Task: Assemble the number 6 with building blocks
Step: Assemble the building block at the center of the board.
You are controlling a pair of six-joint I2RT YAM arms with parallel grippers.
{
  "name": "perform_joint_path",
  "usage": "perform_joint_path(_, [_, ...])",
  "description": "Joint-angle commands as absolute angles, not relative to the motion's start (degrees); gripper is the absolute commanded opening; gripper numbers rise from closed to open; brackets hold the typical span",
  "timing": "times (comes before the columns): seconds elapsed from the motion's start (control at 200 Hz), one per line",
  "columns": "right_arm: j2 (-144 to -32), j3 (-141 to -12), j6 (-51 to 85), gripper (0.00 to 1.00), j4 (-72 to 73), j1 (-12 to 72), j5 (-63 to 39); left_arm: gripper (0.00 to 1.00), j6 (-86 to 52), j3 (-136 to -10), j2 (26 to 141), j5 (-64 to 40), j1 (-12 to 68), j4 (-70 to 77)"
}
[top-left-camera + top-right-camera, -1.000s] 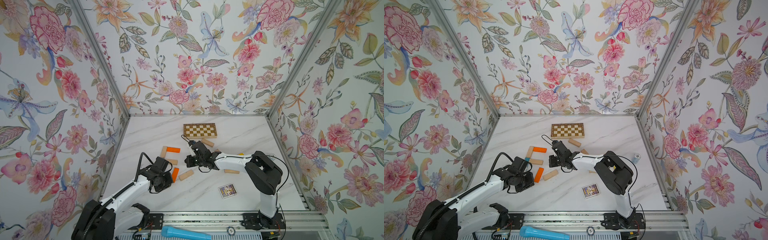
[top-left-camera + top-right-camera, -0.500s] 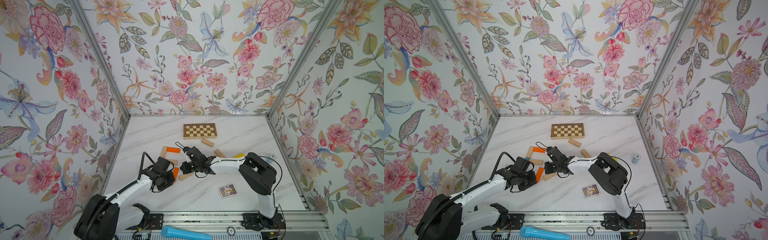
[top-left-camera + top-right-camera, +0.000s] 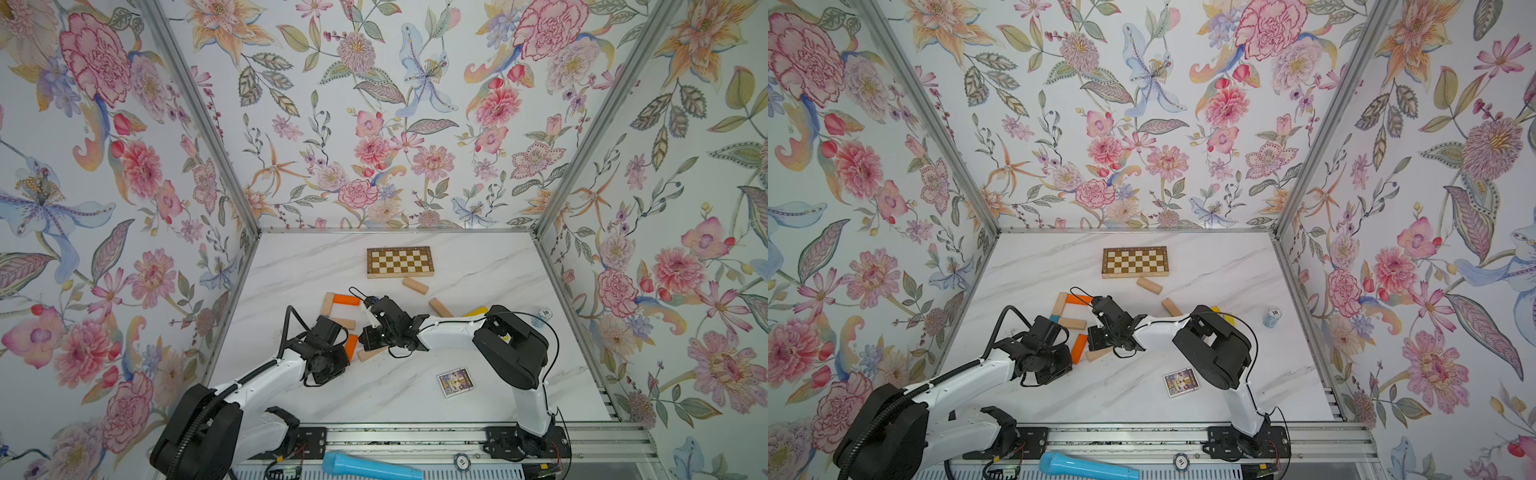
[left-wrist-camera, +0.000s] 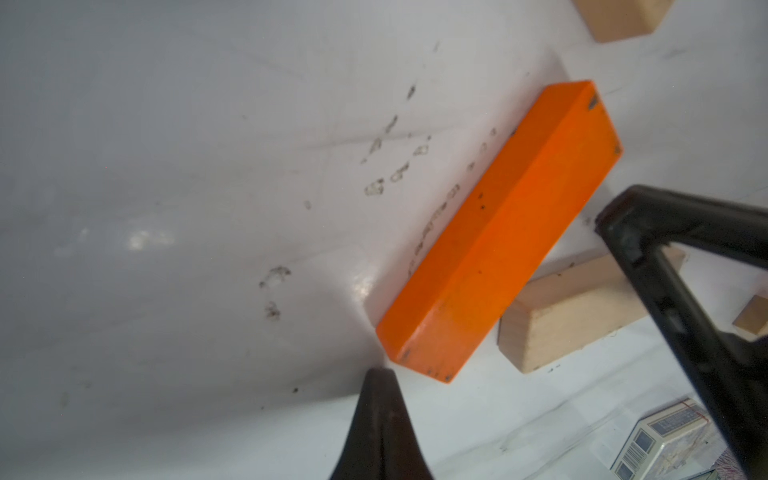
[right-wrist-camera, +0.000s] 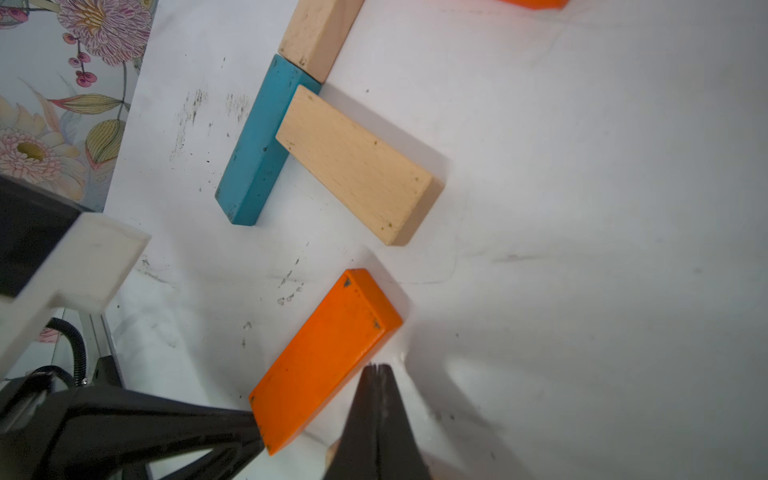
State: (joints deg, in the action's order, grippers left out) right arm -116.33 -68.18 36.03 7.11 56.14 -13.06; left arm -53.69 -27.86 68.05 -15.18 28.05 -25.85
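Observation:
Both top views show building blocks laid as a partial figure: a pale upright bar, an orange bar across its top, a teal bar below it, and a pale bar branching off. A tilted orange block lies nearer the front with a pale block close to its right side. My left gripper is shut and empty, its tip at that orange block's near corner. My right gripper is shut and empty, pressed against the orange block's other long side. Loose pale blocks and a yellow one lie to the right.
A checkered board lies at the back. A card box sits near the front right and a chip stack by the right wall. A blue microphone rests on the front rail.
My right gripper has slid left and toward the front, and the pale block under it has stayed in place. The left arm has barely moved.

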Motion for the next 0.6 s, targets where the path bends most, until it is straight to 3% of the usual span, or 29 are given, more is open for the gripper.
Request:
perform_joint_path(0.0, [-118.3,-69.9,36.5,0.0,6.2,56.3,-13.2,0.0,-54.0,-27.6,68.8,-14.0,28.6,-26.6])
perform_joint_path(0.596, [-121.1,-72.5,36.2,0.0,5.9,55.5,-14.0,0.0,-52.1,-29.0,71.7,-13.0,28.5,-26.4])
